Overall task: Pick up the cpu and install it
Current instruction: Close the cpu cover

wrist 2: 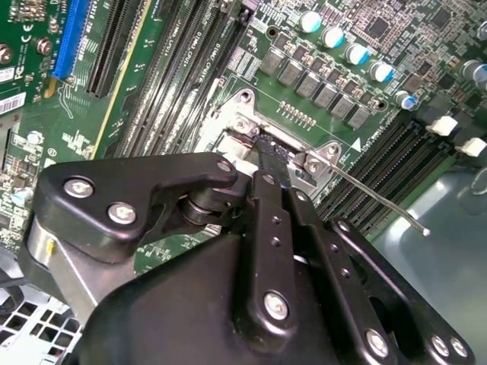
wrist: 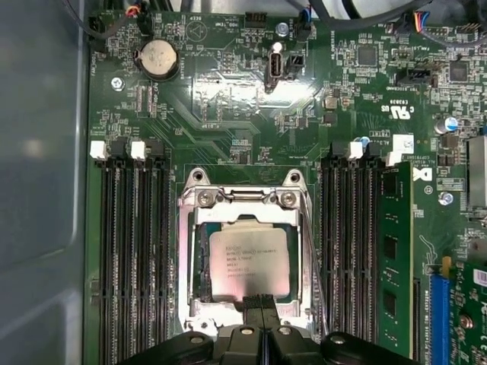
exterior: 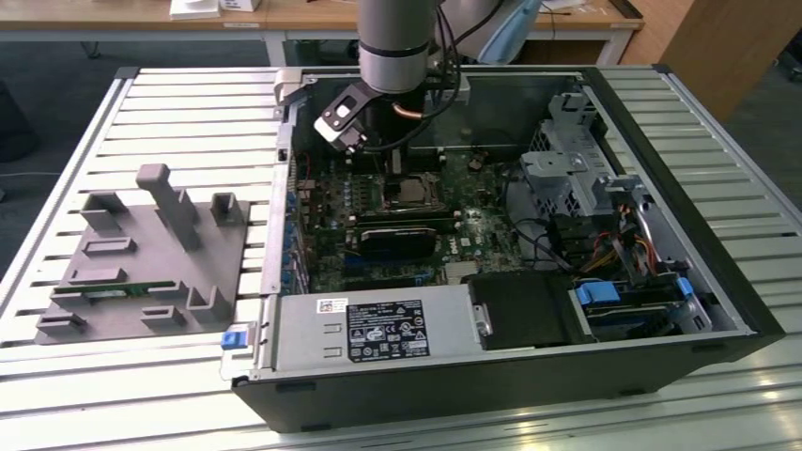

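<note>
First wrist view: tool [wrist: 259, 302] closed, tips at edge of seated cpu [wrist: 247, 262].

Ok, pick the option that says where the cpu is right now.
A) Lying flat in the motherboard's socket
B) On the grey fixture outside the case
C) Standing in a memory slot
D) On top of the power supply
A: in the first wrist view the cpu lies flat inside the metal socket frame on the motherboard, with the gripper at its edge.
</note>
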